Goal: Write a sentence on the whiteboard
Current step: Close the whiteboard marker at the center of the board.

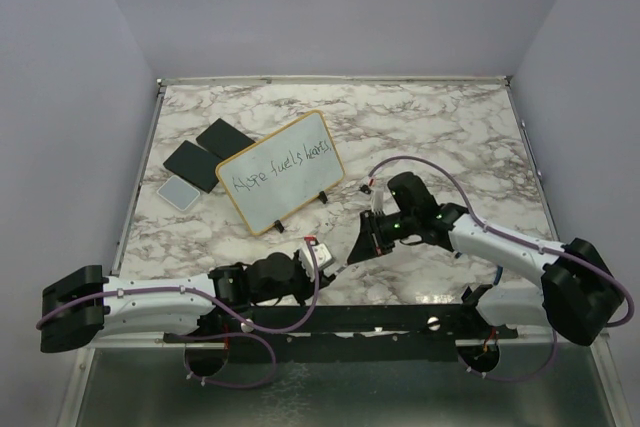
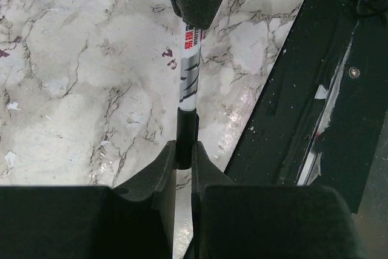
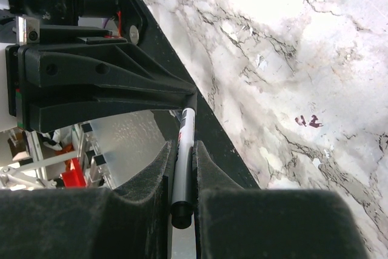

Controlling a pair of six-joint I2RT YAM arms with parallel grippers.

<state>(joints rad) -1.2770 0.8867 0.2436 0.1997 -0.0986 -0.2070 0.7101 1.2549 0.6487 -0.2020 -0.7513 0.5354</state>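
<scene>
Standing propped left of centre on the surface point(image 1: 430, 137), the whiteboard point(image 1: 292, 199) carries a sentence point(image 1: 283, 169). Left jaws and right jaws both clench one marker point(image 2: 188, 77), well apart from it. Light and stiff, the board may skid; hold its frame point(image 1: 268, 137).

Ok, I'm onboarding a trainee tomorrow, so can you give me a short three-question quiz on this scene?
1. True or false: the whiteboard is blank.
2. What do the left end effector and the right end effector both grip? A) the marker B) a sponge C) a cup
3. Fill in: in the top view, the flat black blocks lie to the whiteboard's ___.

Key: 1 false, the sentence is written across it; 2 A; 3 left.
</scene>
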